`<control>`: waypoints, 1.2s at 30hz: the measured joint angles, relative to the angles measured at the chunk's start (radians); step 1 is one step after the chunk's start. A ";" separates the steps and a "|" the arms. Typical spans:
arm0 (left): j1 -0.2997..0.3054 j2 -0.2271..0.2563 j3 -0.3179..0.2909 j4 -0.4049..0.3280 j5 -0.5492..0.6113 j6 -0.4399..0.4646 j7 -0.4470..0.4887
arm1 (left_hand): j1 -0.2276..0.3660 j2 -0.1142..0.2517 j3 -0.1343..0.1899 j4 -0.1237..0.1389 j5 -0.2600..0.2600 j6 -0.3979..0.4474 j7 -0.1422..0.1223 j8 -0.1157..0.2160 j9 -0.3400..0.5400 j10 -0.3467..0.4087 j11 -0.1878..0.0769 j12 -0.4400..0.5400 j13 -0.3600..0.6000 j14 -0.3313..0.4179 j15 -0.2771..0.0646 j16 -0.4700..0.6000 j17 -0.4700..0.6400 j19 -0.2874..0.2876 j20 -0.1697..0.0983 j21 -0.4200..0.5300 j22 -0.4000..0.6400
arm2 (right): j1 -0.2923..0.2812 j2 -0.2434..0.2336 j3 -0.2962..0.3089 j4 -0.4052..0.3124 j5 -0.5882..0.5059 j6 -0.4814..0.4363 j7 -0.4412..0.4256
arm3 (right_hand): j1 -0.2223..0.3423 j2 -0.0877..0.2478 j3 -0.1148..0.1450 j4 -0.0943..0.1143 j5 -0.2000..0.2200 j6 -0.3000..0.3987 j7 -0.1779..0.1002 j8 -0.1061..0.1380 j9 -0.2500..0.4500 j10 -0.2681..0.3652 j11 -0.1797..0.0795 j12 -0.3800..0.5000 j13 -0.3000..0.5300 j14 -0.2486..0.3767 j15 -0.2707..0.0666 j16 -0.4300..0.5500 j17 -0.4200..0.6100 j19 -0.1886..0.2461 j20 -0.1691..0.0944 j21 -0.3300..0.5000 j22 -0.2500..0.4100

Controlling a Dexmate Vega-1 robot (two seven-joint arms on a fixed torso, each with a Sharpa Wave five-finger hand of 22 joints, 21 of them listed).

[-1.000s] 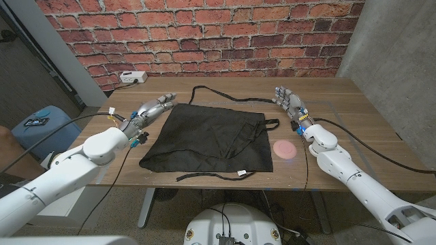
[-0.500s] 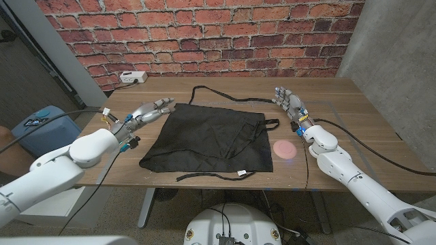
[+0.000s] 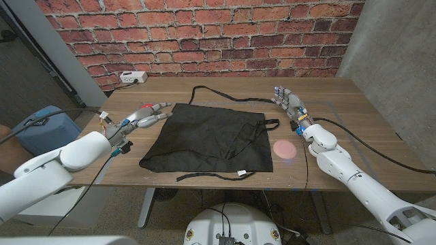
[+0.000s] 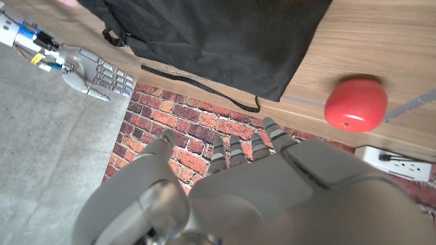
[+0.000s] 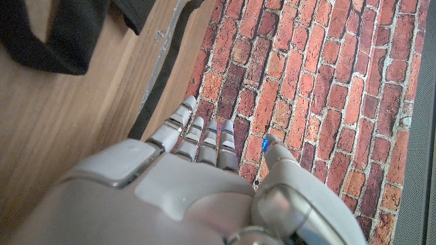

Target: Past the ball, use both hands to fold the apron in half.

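A black apron (image 3: 211, 139) lies spread on the wooden table (image 3: 354, 116), its straps trailing at the far and near edges. A small red ball (image 3: 144, 107) sits at the apron's far left corner; it also shows in the left wrist view (image 4: 355, 103). My left hand (image 3: 142, 118) hovers open beside that corner, just in front of the ball, fingers pointing at the apron. My right hand (image 3: 289, 102) stands open off the apron's far right corner, close to the side strap. The left wrist view has the apron (image 4: 225, 34) and my right hand (image 4: 88, 68) beyond it.
A flat pink disc (image 3: 285, 150) lies right of the apron, near my right forearm. A white power strip (image 3: 133, 77) sits at the table's far left edge against the brick wall. A blue object (image 3: 41, 126) stands beside the table on the left.
My left arm has drawn back to the left, away from the apron's corner, uncovering the red ball. The right hand has barely moved. The apron lies as before.
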 measured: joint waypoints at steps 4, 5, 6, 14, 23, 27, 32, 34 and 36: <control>0.000 0.000 0.000 0.000 0.090 0.026 -0.003 | -0.036 0.004 -0.010 0.028 -0.008 -0.009 -0.009 0.000 0.000 -0.005 -0.005 -0.007 -0.005 -0.008 -0.007 0.000 0.000 -0.034 -0.002 -0.003 0.000 | 0.005 0.003 -0.001 0.007 0.000 0.000 0.000 | 0.000 0.000 0.000 0.000 0.000 0.000 0.000 0.000 0.000 0.000 0.000 0.000 0.000 0.000 0.000 0.000 0.000 0.000 0.000 0.000 0.000; 0.000 0.000 0.000 0.000 0.120 0.034 -0.008 | -0.043 0.007 -0.011 0.036 -0.008 -0.009 -0.009 0.000 0.000 -0.005 -0.005 -0.008 -0.005 -0.011 -0.011 0.000 0.000 -0.044 -0.002 -0.007 0.000 | 0.006 0.004 -0.002 0.010 0.000 0.000 0.000 | 0.000 0.000 0.000 0.000 0.000 0.000 0.000 0.000 0.000 0.000 0.000 0.000 0.000 0.000 0.000 0.000 0.000 0.000 0.000 0.000 0.000; 0.000 0.000 0.000 0.000 0.128 0.036 -0.009 | -0.054 0.009 -0.014 0.044 -0.008 -0.010 -0.010 0.000 0.000 -0.005 -0.005 -0.008 -0.005 -0.013 -0.012 0.000 0.000 -0.055 -0.004 -0.007 0.000 | 0.007 0.004 -0.002 0.011 0.000 0.000 0.000 | 0.000 0.000 0.000 0.000 0.000 0.000 0.000 0.000 0.000 0.000 0.000 0.000 0.000 0.000 0.000 0.000 0.000 0.000 0.000 0.000 0.000; 0.100 -0.064 -0.094 -0.083 0.272 0.071 -0.050 | -0.111 0.018 -0.022 0.085 -0.012 -0.021 -0.021 0.000 0.000 -0.016 -0.008 -0.012 -0.007 -0.031 -0.016 0.000 -0.003 -0.150 -0.019 -0.018 0.000 | 0.014 0.008 -0.003 0.020 -0.003 0.010 0.009 | 0.000 0.000 0.000 0.000 0.000 0.000 0.000 0.000 0.000 0.000 0.000 0.000 0.000 -0.006 0.006 0.000 0.000 0.000 0.000 0.000 0.000; 0.127 -0.095 -0.112 -0.108 0.389 0.094 -0.104 | -0.170 0.068 -0.028 0.123 -0.012 -0.036 -0.031 -0.008 0.000 -0.041 -0.019 -0.019 -0.010 -0.066 -0.016 0.000 0.000 -0.216 -0.020 -0.018 0.000 | 0.014 0.009 -0.004 0.023 -0.002 0.012 0.015 | 0.000 0.000 -0.004 -0.004 0.000 0.000 0.000 0.000 0.000 0.000 0.000 0.000 0.000 -0.006 0.006 0.000 0.000 -0.006 -0.006 0.000 0.000; 0.134 -0.099 -0.112 -0.113 0.435 0.102 -0.129 | -0.183 0.081 -0.028 0.126 -0.012 -0.046 -0.035 -0.009 0.000 -0.051 -0.018 -0.019 -0.010 -0.079 -0.014 0.000 0.000 -0.216 -0.020 -0.018 0.000 | 0.014 0.008 -0.004 0.023 -0.002 0.014 0.016 | 0.000 0.000 -0.004 -0.004 0.000 0.000 0.000 0.000 0.000 -0.002 0.002 0.000 0.000 -0.006 0.006 0.000 0.000 -0.006 -0.006 0.000 0.000; 0.138 -0.101 -0.109 -0.114 0.475 0.109 -0.152 | -0.197 0.095 -0.027 0.130 -0.011 -0.053 -0.031 -0.009 0.000 -0.060 -0.012 -0.019 -0.010 -0.092 -0.015 0.000 0.000 -0.216 -0.020 -0.018 0.000 | 0.014 -0.003 -0.007 0.004 -0.007 0.016 0.016 | 0.000 0.000 -0.004 -0.004 0.000 0.000 0.000 0.000 0.000 -0.004 0.004 0.000 0.000 -0.006 0.006 0.000 0.000 -0.013 -0.002 0.000 0.000; 0.138 -0.101 -0.109 -0.114 0.486 0.110 -0.159 | -0.202 0.100 -0.022 0.133 -0.011 -0.057 -0.035 -0.009 -0.001 -0.069 -0.010 -0.019 -0.010 -0.099 -0.019 0.000 -0.001 -0.216 -0.020 -0.018 0.000 | 0.014 -0.010 -0.010 -0.008 -0.007 0.016 0.016 | 0.000 0.000 -0.004 -0.004 0.000 0.000 0.000 0.000 0.000 -0.004 0.004 0.000 0.000 -0.011 0.000 0.000 0.000 -0.024 -0.002 0.000 0.000; 0.138 -0.101 -0.109 -0.114 0.499 0.110 -0.167 | -0.206 0.103 -0.019 0.131 -0.011 -0.057 -0.035 -0.009 -0.002 -0.070 -0.012 -0.022 -0.011 -0.100 -0.018 0.000 -0.003 -0.216 -0.020 -0.015 0.000 | 0.013 -0.018 -0.013 -0.021 -0.007 0.016 0.016 | 0.000 0.000 -0.004 -0.004 0.000 0.000 0.000 0.000 0.000 -0.004 0.004 0.000 0.000 -0.015 0.005 0.000 0.000 -0.023 -0.002 0.000 0.000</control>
